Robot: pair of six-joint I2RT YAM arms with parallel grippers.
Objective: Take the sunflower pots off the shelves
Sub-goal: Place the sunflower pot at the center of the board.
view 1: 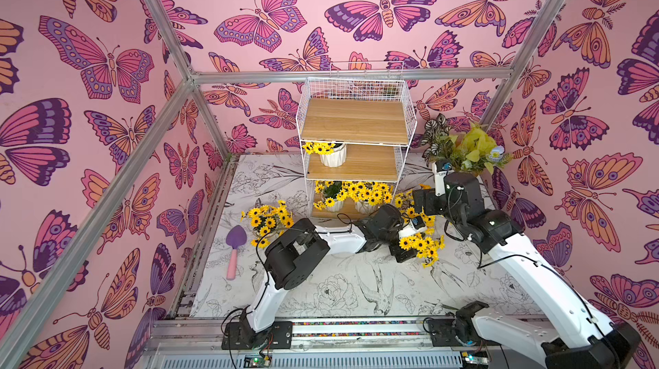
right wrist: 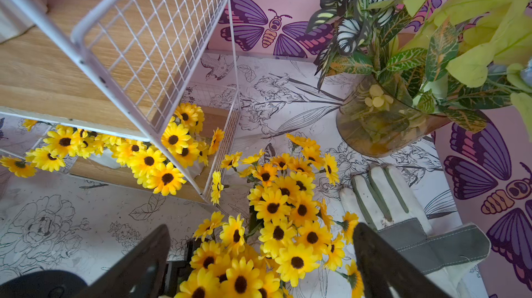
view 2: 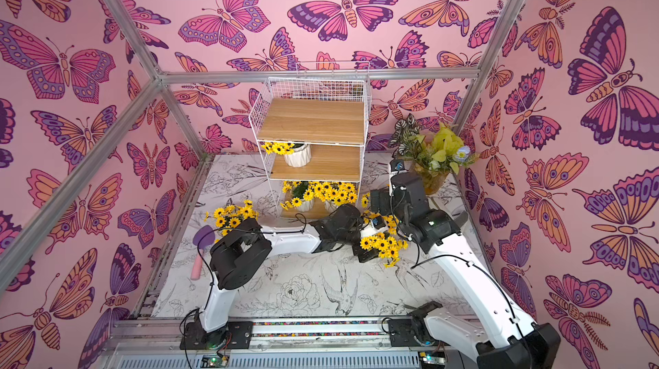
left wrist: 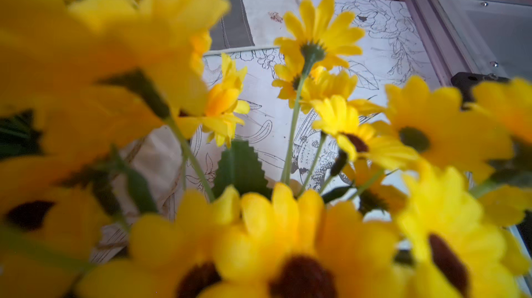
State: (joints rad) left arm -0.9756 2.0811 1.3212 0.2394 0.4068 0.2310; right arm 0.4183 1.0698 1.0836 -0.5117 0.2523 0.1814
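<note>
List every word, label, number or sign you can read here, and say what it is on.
No text can be read in any view.
Blue patch on the right wrist camera: too small to read.
Circuit board by the front rail: print too small to read.
Shelves, glove: no lettering.

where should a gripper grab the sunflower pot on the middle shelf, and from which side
Take the pot by its white ribbed body, below the flowers, jaws across its width. Come in level from the open front of the shelves. The top board roofs it, so a reach from above looks blocked. The pot stands upright, and the blooms lean over its rim, so the body is probably the firmest hold.
</note>
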